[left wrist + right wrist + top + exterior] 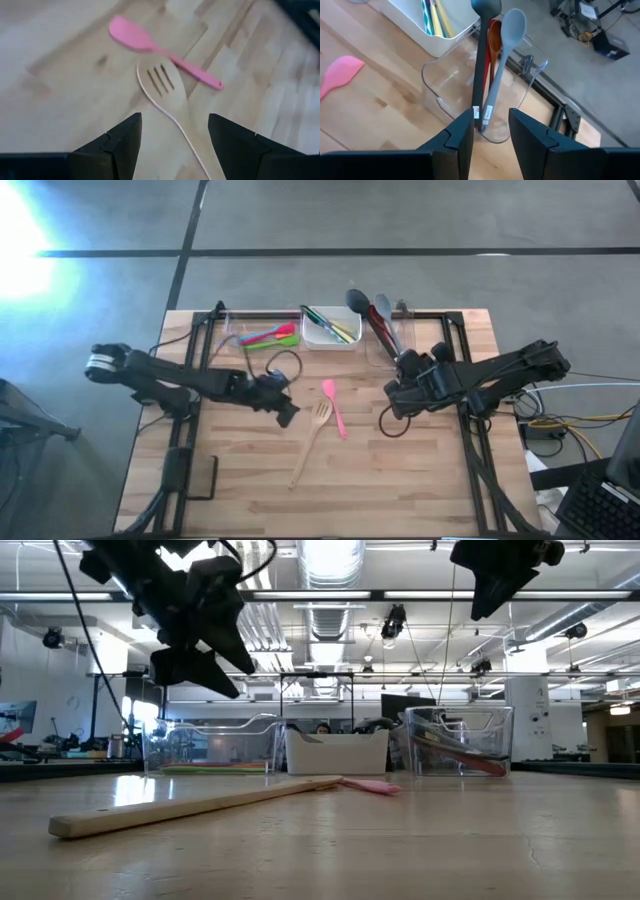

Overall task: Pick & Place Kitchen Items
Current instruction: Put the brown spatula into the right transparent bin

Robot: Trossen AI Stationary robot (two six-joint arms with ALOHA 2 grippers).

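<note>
**Wood and pink at the middle of the desk**

Wooden fork (312,438) lies slantwise at the centre of the high view, its tines touching the pink spatula (334,407) that crosses just above it. We see the left pincer (286,410) hanging over the desk (420,480) just left of the fork's head, fingers (118,145) partly open and holding nothing. The right pincer (402,366) hovers right of centre, by the clear tub (450,95) at upper right, where a dark spoon (482,55), a grey spoon (504,60) and an orange one stand upright. Its fingers (457,140) are partly apart and grip nothing. More utensils sit in the white tub (328,332) and the left clear tub (210,745).
</note>
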